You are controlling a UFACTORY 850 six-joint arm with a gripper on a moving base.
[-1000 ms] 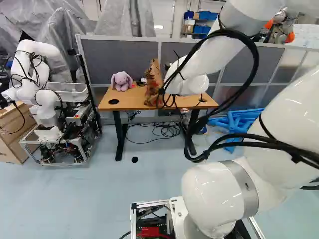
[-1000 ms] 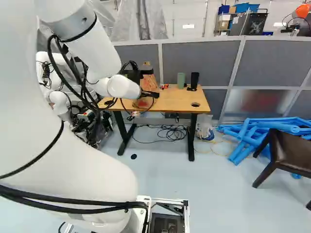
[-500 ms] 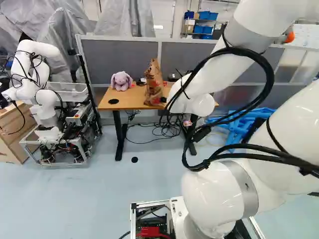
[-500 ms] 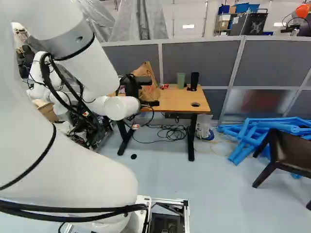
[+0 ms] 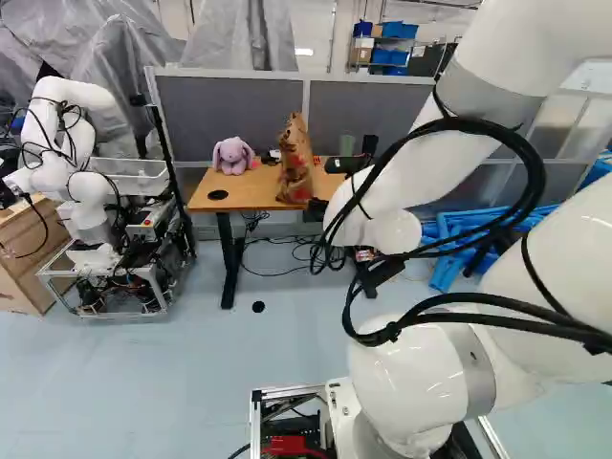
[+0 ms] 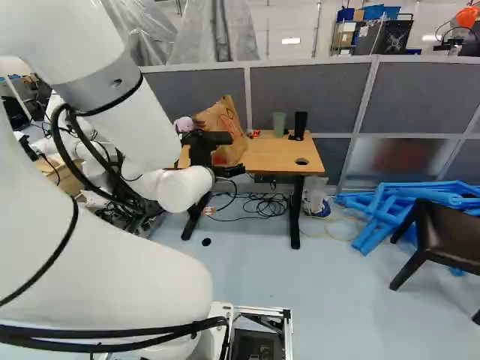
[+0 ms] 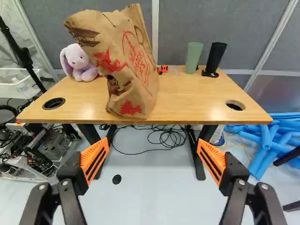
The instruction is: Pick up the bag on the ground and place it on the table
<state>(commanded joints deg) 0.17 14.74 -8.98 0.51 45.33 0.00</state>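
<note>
The jaws stand wide and empty, their 2 pads (image 7: 95, 159) well apart. Ahead of them, the bag (image 7: 133, 77) stands on the surface (image 7: 197, 101), near its front edge. Placing looks done; best retreat straight back, slowly, brushing 0 paper.

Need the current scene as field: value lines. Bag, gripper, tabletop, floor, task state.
bag: brown paper, standing on the table
gripper: open, nothing between its fingers
tabletop, one side of bag: purple plush rabbit
tabletop, other side: green cup, black cup
floor: coiled cables under the table, blue tubes beyond one end
task state: bag on the table and released; looks complete
</note>
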